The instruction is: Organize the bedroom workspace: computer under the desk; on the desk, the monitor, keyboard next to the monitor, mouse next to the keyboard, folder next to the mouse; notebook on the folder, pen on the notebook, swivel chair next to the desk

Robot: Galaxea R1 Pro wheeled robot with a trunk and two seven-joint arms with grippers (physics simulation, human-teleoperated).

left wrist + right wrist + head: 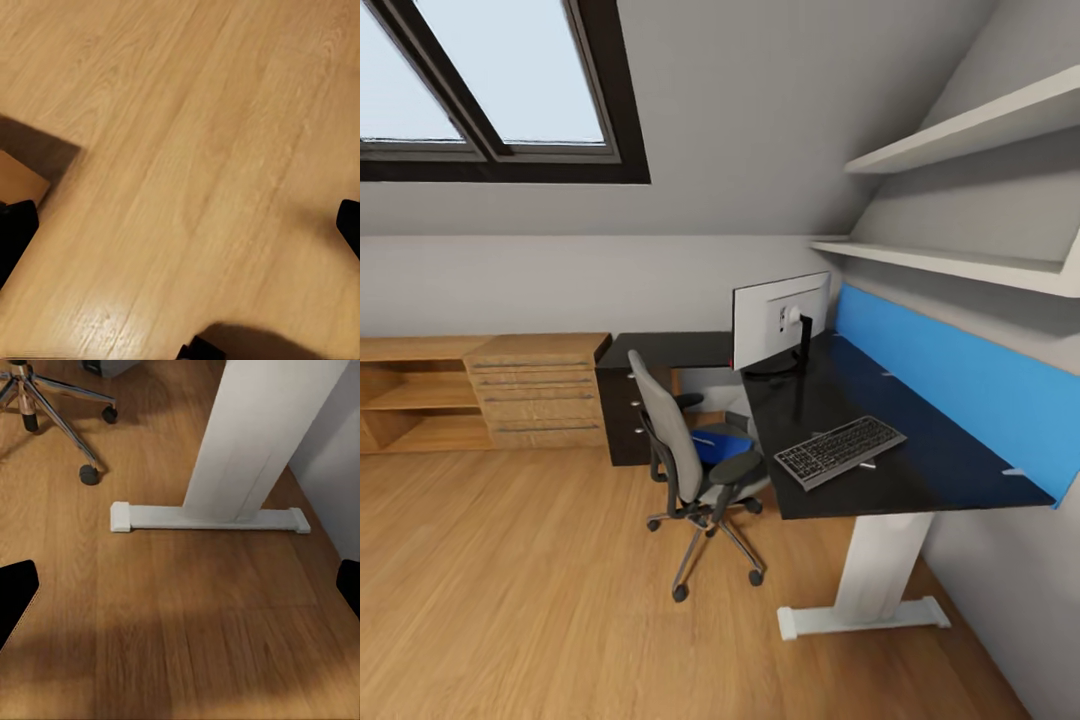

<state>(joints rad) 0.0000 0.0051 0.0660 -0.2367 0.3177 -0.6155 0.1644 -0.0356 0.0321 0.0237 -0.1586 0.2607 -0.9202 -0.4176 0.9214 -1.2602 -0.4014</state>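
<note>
Keyboard (840,451) lies on the black worktop (920,470) near its front end, with the monitor (781,320) upright further back and a small white pen (867,464) just beside the keyboard. The swivel chair (695,466), something blue on its seat, stands close against the worktop's edge. Down low, the right hand (180,585), fingers spread wide, faces the white leg (259,442) and the chair's castors (88,475); the left hand (180,225), equally wide, looks at bare wooden floor (187,150). A sloped skylight (490,80) and wall shelves (960,265) frame the room.

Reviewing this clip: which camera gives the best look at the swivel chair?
The head view: the whole swivel chair shows there, tall grey back, armrests, something blue on its seat, and star base, standing beside the desk. The right wrist view catches part of its metal base and two castors. The left wrist view looks at wooden floor.
</note>
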